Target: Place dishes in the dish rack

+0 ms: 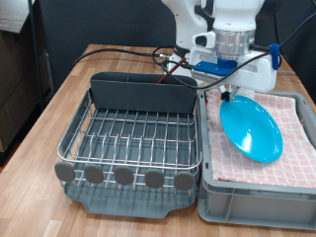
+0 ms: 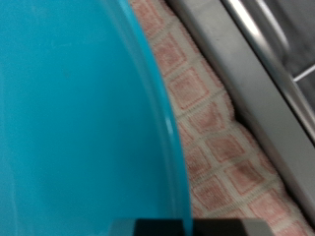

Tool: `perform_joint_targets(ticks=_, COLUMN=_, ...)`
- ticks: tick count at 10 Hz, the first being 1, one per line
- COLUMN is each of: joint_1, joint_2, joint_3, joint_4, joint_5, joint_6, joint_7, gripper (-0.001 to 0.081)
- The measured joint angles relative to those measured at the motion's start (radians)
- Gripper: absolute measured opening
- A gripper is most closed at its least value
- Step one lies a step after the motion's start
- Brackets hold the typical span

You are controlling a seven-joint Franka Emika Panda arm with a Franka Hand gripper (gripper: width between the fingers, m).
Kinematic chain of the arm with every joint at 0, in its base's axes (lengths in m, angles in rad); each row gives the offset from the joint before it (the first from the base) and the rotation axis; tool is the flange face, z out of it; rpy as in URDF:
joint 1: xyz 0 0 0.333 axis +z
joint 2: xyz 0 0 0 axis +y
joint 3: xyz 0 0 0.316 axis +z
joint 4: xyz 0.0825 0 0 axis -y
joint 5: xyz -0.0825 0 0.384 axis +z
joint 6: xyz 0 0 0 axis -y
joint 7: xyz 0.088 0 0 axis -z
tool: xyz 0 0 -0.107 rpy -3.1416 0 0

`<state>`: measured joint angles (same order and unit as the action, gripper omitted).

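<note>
I've got my gripper (image 1: 229,91) down over the far edge of the plate (image 1: 251,128), right above the grey crate (image 1: 259,203) with its pink checkered cloth (image 1: 296,123). The plate's tilted, its far rim lifted toward my fingers and its near rim down by the cloth, so I judge I'm clamped on that upper rim, tipping it up on edge because that's how it would suit wire slots. In the wrist view the plate (image 2: 79,108) fills most of the picture, hard up against my hand, with a dark fingertip just showing at the frame's edge. That fits a grip, though the fingers themselves are mostly hidden.

Beside the crate, touching it, stands the dish rack (image 1: 133,138): its wires hold nothing I can see. Spoon and mug aren't visible anywhere.
</note>
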<state>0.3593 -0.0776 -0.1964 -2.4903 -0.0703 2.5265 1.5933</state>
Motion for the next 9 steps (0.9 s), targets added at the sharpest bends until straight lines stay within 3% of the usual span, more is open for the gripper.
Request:
perform_joint_targets(ticks=5, joint_1=0.002, joint_2=-0.073, joint_3=0.046, joint_4=0.116, joint_5=-0.151, joint_6=-0.276, joint_7=0.04, gripper=0.0019)
perform_joint_targets(ticks=8, joint_1=0.011, joint_2=-0.073, joint_3=0.081, joint_4=0.203, joint_5=-0.155, joint_6=-0.406, joint_7=-0.035, gripper=0.0019)
perform_joint_targets(ticks=9, joint_1=0.013, joint_2=-0.073, joint_3=0.084, joint_4=0.214, joint_5=-0.12, joint_6=-0.41, joint_7=-0.047, gripper=0.0019)
